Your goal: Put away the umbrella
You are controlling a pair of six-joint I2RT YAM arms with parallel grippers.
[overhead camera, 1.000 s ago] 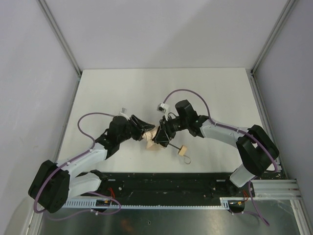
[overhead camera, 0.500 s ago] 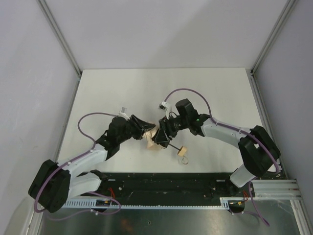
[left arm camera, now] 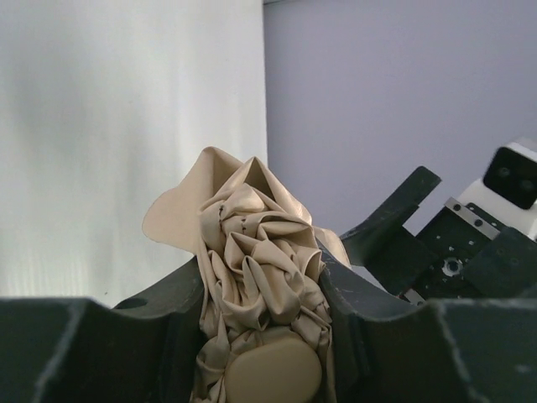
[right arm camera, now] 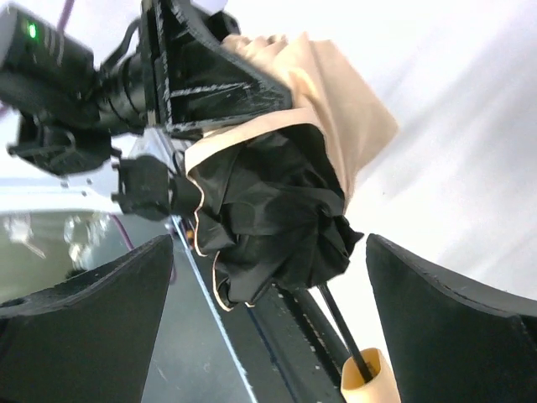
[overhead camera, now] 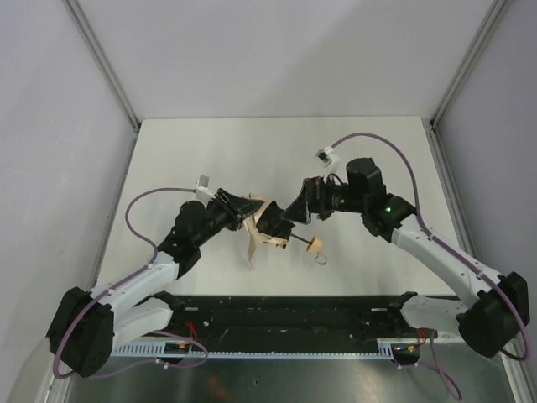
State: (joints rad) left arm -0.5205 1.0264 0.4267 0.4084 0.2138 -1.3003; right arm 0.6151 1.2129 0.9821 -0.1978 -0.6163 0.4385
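While the left gripper [overhead camera: 250,208] clamps the bunched umbrella [overhead camera: 270,225] at frame centre over the desk [overhead camera: 210,151], the right gripper [overhead camera: 292,211], spread wide just beside it, should take the shaft [overhead camera: 296,240] near the handle [overhead camera: 315,245] and push straight inward.

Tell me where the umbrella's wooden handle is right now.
In the top view the wooden handle is just right of the fabric bundle that the left gripper clamps, and nearer the arm bases than the open right gripper.

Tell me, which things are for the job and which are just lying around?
For the job: umbrella; left tool, gripping its cloth; right tool, open.
Just there: table; purple cables.
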